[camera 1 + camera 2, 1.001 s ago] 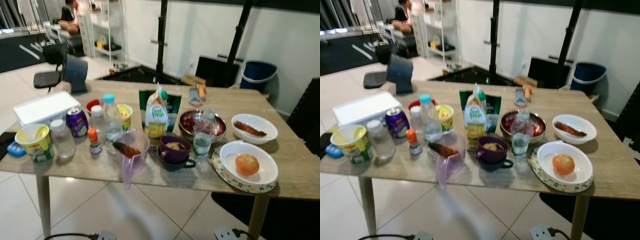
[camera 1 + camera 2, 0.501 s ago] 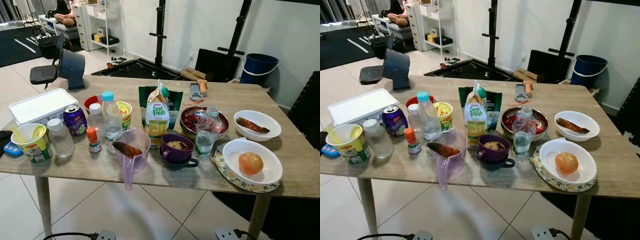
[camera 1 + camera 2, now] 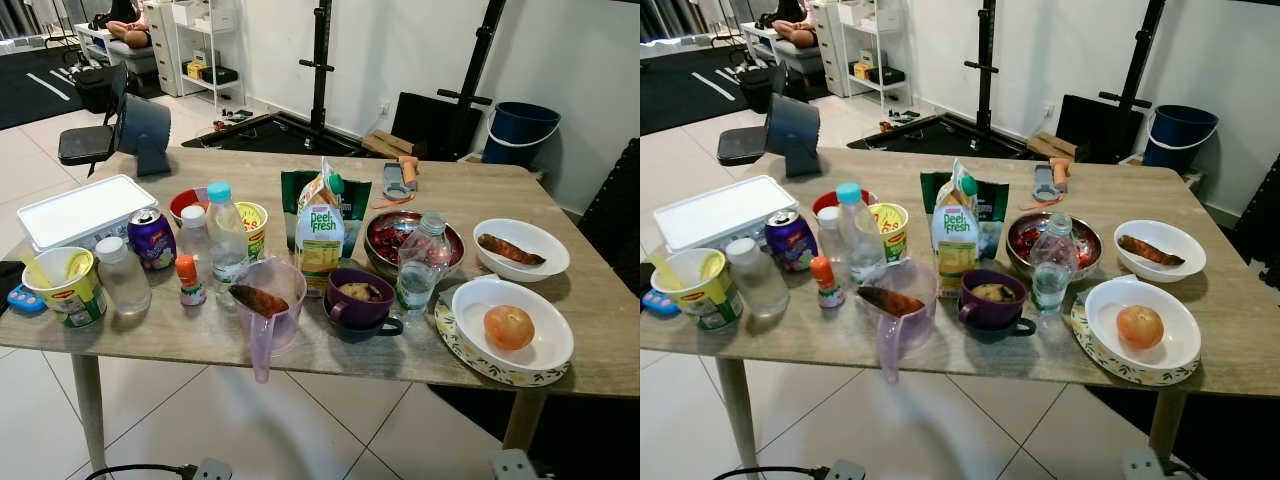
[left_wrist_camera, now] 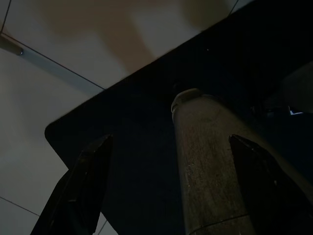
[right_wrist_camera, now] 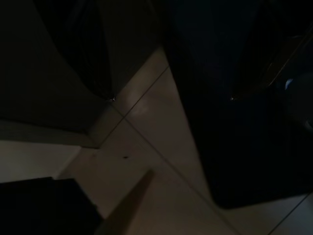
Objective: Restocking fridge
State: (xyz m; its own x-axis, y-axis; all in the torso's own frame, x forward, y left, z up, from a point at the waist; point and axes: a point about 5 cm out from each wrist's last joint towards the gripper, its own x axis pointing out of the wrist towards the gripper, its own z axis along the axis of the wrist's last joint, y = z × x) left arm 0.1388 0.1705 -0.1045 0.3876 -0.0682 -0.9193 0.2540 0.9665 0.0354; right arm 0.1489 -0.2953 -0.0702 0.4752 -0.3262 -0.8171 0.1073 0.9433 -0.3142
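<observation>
Upright on the table (image 3: 590, 330), the green-and-yellow juice carton (image 3: 320, 236) stands; left tool (image 4: 166, 196) open.

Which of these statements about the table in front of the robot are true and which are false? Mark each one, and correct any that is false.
1. The juice carton stands upright behind the purple mug. True.
2. The round orange fruit lies in the metal bowl. False: it lies in a white bowl that sits on a patterned plate.
3. The purple can lies on its side. False: it stands upright beside the white lidded box.
4. The left gripper holds a bottle. False: its fingers are open and empty.
5. A blue bucket stands beyond the table. True.
</observation>
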